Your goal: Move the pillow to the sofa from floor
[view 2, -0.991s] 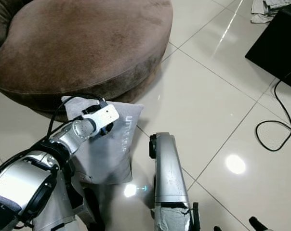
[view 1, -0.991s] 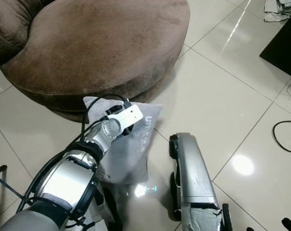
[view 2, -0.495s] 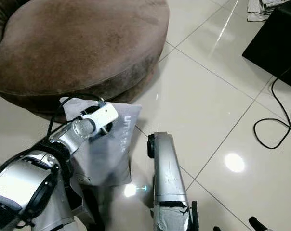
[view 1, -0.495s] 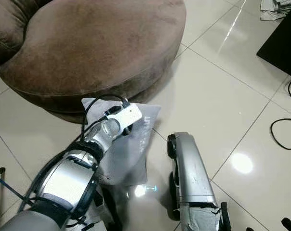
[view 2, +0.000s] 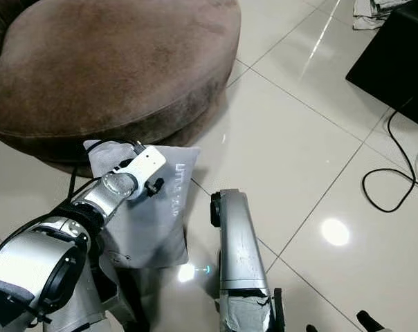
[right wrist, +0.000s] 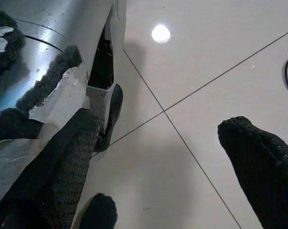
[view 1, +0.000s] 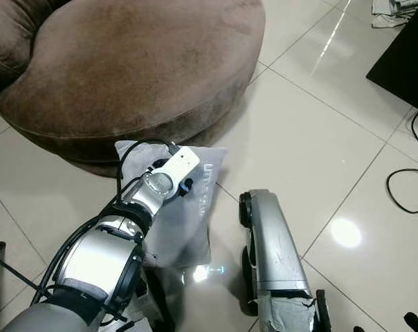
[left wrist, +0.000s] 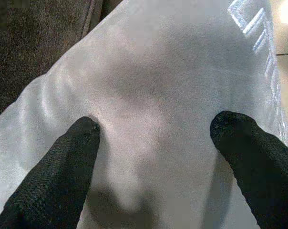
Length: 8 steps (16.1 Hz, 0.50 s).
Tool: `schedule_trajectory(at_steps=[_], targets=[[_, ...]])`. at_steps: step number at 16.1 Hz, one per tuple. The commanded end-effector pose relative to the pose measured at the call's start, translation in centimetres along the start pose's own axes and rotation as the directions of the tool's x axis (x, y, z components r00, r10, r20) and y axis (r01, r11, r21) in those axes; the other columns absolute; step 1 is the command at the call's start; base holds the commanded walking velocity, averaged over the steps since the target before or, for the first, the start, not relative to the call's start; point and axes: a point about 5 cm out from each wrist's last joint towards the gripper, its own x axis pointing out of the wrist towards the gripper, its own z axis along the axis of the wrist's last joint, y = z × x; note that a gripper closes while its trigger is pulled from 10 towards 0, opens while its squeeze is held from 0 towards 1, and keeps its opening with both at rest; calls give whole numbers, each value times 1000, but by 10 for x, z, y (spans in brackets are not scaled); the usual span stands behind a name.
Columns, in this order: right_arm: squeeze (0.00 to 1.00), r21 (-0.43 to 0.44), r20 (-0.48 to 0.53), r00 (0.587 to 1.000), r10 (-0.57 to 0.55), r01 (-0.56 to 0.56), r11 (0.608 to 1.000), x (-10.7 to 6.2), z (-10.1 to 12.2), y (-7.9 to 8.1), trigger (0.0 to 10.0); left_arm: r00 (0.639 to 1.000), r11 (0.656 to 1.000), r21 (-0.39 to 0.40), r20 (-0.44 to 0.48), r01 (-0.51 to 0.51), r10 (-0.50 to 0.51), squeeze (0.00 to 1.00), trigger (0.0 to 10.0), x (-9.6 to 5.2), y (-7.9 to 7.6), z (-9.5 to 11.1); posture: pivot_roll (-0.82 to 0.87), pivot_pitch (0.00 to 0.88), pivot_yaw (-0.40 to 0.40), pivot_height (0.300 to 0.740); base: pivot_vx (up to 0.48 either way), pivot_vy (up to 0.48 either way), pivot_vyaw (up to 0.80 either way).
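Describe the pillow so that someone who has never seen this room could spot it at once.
Start at the big round brown sofa on pale floor tiles. The pillow lies on the floor against its near edge, with the left gripper pressing open fingers into it. It is the one soft light grey square there, with pale lettering along one side.

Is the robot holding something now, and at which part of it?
Nothing is gripped yet. The left gripper is open, its fingertips pressing the flat face of the grey pillow. The right gripper hangs open.
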Motion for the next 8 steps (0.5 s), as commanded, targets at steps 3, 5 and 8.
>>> schedule_trajectory(at_steps=[3,5,8], targets=[[118,-8,-45,999,-9,8,1000,-4,-5,-3,10000,999,1000,-3,-37,28,-28,0,0,0,-3,-7,-568,322,4,455,0,0,0],[133,-9,-47,999,-9,9,1000,-5,-5,-3,10000,999,1000,18,-36,15,-15,0,0,0,-2,-7,-568,323,3,455,0,0,0],[149,-9,-46,999,-9,9,1000,-4,-4,-3,10000,999,999,35,-40,33,-31,0,0,0,-4,-8,-566,327,0,455,0,0,0]])
